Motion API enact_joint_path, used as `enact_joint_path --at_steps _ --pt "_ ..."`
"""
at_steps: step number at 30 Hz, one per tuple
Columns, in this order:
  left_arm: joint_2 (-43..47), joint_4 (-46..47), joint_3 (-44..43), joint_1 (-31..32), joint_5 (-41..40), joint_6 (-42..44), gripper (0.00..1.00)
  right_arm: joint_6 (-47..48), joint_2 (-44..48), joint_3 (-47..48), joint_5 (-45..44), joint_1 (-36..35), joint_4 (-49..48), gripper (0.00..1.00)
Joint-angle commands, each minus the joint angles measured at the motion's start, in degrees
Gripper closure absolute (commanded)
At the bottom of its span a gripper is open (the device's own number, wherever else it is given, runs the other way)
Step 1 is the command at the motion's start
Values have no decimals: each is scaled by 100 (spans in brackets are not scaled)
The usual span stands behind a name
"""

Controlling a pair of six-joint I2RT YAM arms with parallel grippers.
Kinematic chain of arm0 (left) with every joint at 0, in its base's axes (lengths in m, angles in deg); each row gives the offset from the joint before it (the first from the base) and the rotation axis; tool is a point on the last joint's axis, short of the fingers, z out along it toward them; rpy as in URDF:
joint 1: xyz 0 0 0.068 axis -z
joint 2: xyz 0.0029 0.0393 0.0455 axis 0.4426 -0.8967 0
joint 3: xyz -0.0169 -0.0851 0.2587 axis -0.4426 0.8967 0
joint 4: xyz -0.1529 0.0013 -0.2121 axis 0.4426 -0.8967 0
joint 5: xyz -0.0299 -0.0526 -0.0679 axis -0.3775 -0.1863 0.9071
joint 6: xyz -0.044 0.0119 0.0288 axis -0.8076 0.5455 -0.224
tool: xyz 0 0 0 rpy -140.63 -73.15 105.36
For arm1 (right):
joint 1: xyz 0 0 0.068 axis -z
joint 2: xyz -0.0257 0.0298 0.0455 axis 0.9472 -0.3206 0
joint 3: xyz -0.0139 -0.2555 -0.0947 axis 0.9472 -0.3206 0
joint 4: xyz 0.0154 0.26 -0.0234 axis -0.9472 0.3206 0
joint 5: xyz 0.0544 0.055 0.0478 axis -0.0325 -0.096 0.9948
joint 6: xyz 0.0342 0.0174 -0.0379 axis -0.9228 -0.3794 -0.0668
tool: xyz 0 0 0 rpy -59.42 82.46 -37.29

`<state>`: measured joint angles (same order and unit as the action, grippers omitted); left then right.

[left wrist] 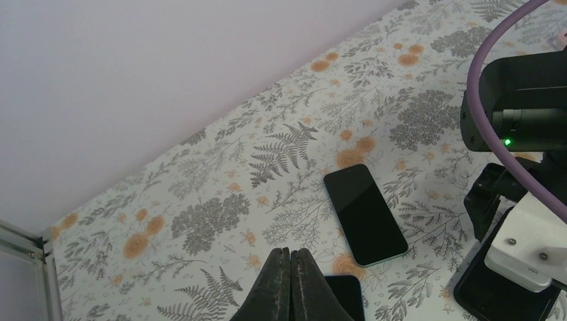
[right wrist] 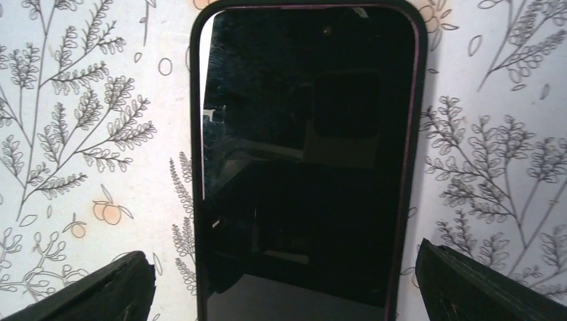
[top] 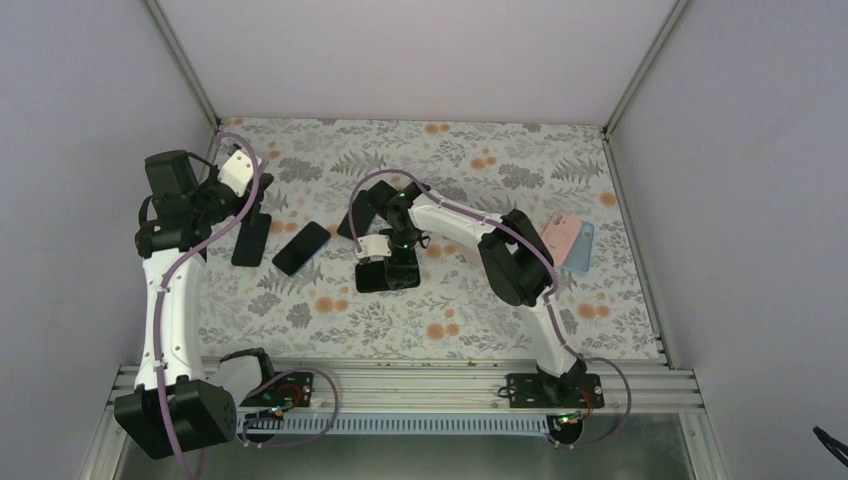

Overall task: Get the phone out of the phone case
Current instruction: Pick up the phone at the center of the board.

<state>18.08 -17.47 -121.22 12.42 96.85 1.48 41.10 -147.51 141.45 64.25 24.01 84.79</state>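
**Right gripper (right wrist: 287, 294) open over cased phone**

Its fingers (right wrist: 100, 291) stand wide apart at the lower corners of the wrist view, gripping nothing. Between them the phone (right wrist: 307, 167) lies flat, apparently seated inside its dark phone case (right wrist: 196, 167). Left gripper (left wrist: 291, 257), left of frame overhead, is pinched shut and empty. Separation looks wholly undone.

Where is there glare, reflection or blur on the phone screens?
Right wrist: the cased phone shows dim reflections and a bright streak down its left edge; the fingertips at the bottom corners look soft. Left wrist: the loose phone reads evenly dark, no glare; the shut fingers are slightly soft. Top: light is even, shadows faint, table print sharp.
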Motion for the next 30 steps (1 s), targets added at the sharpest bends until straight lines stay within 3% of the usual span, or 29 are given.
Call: enact_joint_path --at_steps 1,14,23,27,30 --pt "44 88 47 4 1 -87 98 78 -27 146 291 38 330 0" --pt "15 178 32 5 117 -242 98 -192 171 -847 48 158 -411 0" --pt "7 167 46 5 -68 -251 98 -594 702 -1845 -949 -74 -1464 1" --pt "-59 114 17 12 -129 -260 98 -649 834 -2186 -1284 -165 -1788 11" --pt "-102 43 -57 39 -118 -260 98 -679 842 -2308 -1512 -229 -1981 31"
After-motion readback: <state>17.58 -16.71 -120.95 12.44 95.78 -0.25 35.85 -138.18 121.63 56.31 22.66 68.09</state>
